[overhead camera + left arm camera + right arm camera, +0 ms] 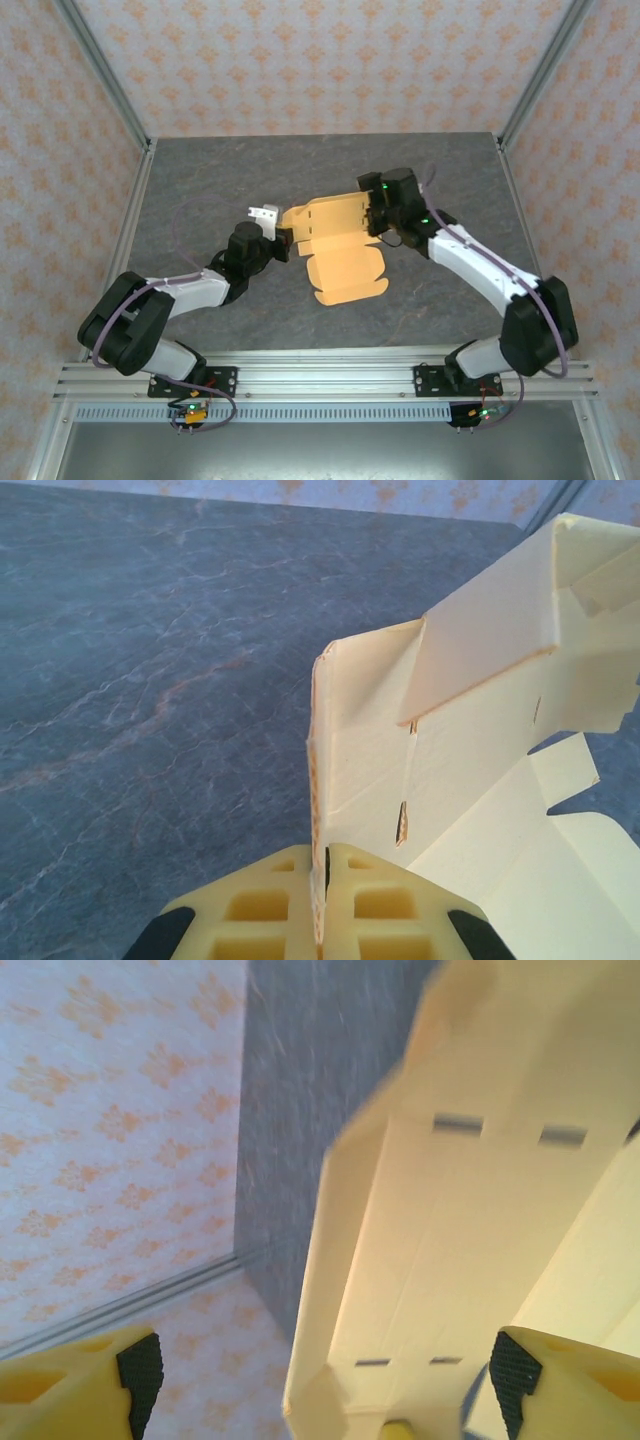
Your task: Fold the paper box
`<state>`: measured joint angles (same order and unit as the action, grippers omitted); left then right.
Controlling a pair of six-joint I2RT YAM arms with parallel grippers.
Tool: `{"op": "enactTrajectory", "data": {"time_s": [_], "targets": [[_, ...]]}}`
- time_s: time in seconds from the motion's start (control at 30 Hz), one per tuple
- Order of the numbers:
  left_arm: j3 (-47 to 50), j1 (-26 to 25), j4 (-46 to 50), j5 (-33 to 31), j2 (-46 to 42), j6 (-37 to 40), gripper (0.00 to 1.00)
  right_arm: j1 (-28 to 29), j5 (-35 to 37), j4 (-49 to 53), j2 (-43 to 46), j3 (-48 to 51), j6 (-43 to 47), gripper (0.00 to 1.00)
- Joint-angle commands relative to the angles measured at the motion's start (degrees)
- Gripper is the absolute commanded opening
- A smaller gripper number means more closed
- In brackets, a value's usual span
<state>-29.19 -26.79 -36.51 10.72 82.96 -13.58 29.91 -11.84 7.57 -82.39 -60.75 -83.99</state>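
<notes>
Your left gripper (322, 865) pinches the left wall of the paper box (340, 255), steadying it; your right gripper (325, 1375) is near the right wall, jaws spread.

Paper box (340, 250) sits mid-table (200, 190), between both grippers. Left gripper (285, 243) is at the box's left edge, jaws pinched on an upright panel; in the left wrist view that panel rises straight up from the fingertips (280, 900), with the rest of the box spreading right of it. Right gripper (375, 215) is at the box's far right corner, jaws spread wide, nothing between them. The box's near flap lies flat on the table toward the arm bases. Walls stand behind and beside the table.
</notes>
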Motion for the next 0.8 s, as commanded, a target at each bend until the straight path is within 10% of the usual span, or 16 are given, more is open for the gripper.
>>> {"op": "enactTrajectory", "data": {"time_s": [0.0, 0.23, 0.47, 0.77], "targets": [[1.5, -0.1, -4.8, -3.3, 0.7, -1.5, 0.03, 1.1, -3.2, -10.6, -3.2, -2.3, -13.2, 0.87], [2.9, -0.2, -4.6, -4.6, -0.9, -1.3, 0.03, 1.2, -7.4, -20.1, -13.1, -5.0, -17.7, 0.73], [3.6, -0.2, -4.9, -6.6, -0.5, -1.4, 0.03, 1.3, -6.5, -19.6, -16.1, -7.0, -17.9, 0.36], [3.5, -0.1, -6.1, -6.7, -0.5, -2.1, 0.03, 1.6, -6.7, -15.1, -16.9, -6.3, -17.9, 0.44]]}}
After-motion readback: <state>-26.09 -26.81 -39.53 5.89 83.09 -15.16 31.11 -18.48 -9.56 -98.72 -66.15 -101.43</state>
